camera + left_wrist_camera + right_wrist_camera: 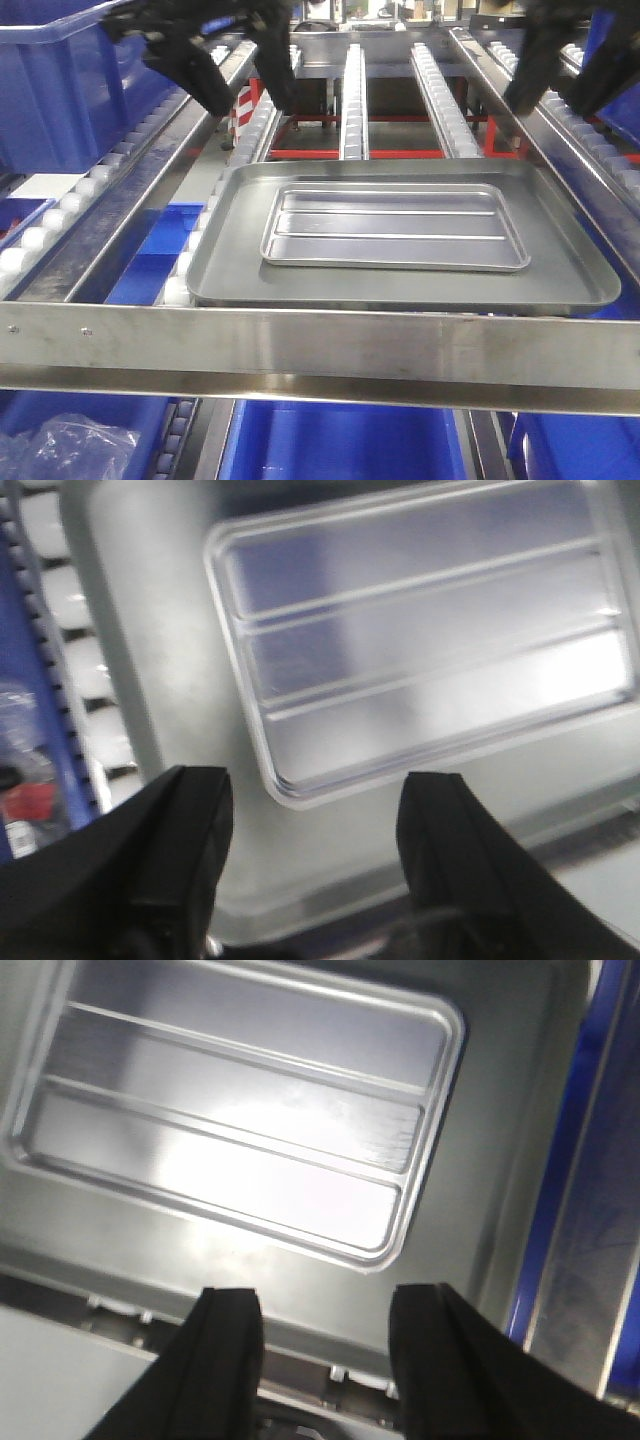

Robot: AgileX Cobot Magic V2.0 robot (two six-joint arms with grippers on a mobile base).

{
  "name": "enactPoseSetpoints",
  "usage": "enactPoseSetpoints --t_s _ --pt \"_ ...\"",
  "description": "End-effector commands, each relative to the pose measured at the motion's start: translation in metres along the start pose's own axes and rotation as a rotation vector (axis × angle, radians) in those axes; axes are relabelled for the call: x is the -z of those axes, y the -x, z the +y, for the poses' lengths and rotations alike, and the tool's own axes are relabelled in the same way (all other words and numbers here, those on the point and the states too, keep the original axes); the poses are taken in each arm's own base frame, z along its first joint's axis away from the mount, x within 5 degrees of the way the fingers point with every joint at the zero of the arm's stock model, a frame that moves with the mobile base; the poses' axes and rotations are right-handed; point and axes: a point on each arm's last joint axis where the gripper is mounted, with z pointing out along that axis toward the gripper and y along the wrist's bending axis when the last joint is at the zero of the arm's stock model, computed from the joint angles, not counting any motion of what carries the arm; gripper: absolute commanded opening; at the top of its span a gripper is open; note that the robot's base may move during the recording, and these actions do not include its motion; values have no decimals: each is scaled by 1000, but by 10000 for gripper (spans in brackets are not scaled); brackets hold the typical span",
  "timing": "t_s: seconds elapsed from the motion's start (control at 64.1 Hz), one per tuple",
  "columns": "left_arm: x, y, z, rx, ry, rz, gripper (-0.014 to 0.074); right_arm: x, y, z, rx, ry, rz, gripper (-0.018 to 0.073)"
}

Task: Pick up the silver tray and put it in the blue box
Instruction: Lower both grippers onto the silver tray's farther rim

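Left hand [253, 105] at 11 o'clock and right hand [558, 103] at 1 o'clock hang spread, empty; silver tray [393, 227] lies flat inside grey tray [235, 260], centre; blue box [50, 100] at 10 o'clock.

Roller rack [352, 100], large grey tray [240, 245] on rollers
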Motion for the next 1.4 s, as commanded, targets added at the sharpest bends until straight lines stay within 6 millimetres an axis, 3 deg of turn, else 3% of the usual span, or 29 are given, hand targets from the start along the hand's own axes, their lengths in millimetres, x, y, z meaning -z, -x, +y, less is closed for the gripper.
enactPoseSetpoints --t_s 0.0,0.203,0.374,0.561,1.185,1.388 --pt "16 19 -10 16 27 -82 290 5 26 1 -23 -23 -69 415" --pt "-14 30 -12 89 51 -28 290 -22 46 -8 -61 -130 -16 415" --pt "-23 35 -7 106 54 -42 290 -39 52 -22 -118 -155 3 415" --pt "-34 37 7 183 68 -35 286 -55 51 -27 -126 -167 33 415" --pt "-90 26 10 189 71 18 281 -97 47 -28 -116 -156 44 415" --pt "-94 26 10 188 68 10 281 -109 44 -29 -115 -160 66 415"
